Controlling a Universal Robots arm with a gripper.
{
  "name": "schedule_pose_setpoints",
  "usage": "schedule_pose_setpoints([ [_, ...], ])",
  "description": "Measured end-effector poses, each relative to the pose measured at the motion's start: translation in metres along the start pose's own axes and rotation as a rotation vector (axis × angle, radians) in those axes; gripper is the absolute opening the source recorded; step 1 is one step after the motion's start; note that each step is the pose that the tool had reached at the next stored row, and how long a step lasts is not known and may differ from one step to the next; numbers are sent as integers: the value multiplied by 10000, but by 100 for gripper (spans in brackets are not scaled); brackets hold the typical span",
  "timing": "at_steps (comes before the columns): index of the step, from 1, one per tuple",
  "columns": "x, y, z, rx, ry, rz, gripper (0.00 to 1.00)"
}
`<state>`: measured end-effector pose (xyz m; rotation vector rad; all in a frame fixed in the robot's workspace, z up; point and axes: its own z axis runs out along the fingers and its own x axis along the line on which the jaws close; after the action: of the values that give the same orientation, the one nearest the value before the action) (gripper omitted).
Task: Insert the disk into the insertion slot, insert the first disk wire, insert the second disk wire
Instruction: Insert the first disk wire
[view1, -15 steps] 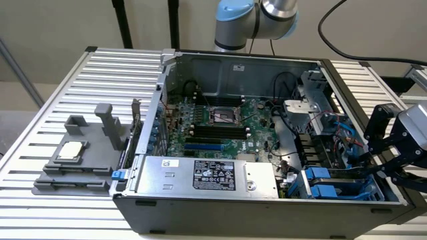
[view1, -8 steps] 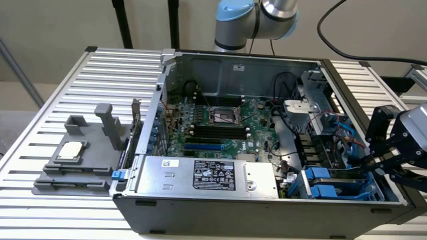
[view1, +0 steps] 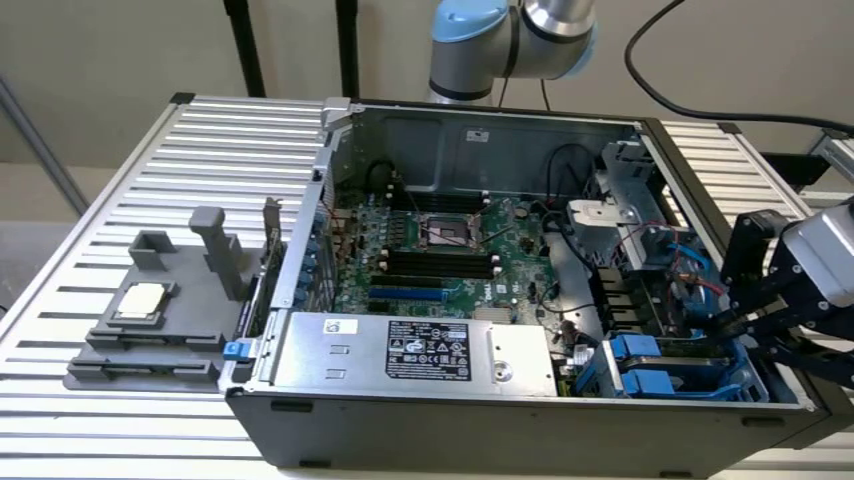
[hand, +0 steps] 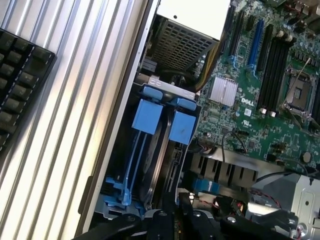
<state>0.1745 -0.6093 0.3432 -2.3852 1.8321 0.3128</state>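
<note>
Hand closed — "DELL" on motherboard

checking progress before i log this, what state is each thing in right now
computer case: side panel off, lying flat
disk: in its blue carrier, seated in the insertion slot
hand: shut, low beside the insertion slot
memory slots: empty
power supply: mounted in the case
</note>
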Motion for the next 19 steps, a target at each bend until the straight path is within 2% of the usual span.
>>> schedule_pose_setpoints([
  [4, -32, 116, 4, 42, 11, -9, 16],
  [9, -66, 226, 9, 96, 67, 14, 16],
  [13, -70, 244, 12, 152, 118, 230, 16],
  [19, -71, 244, 10, 285, 238, 880, 16],
])
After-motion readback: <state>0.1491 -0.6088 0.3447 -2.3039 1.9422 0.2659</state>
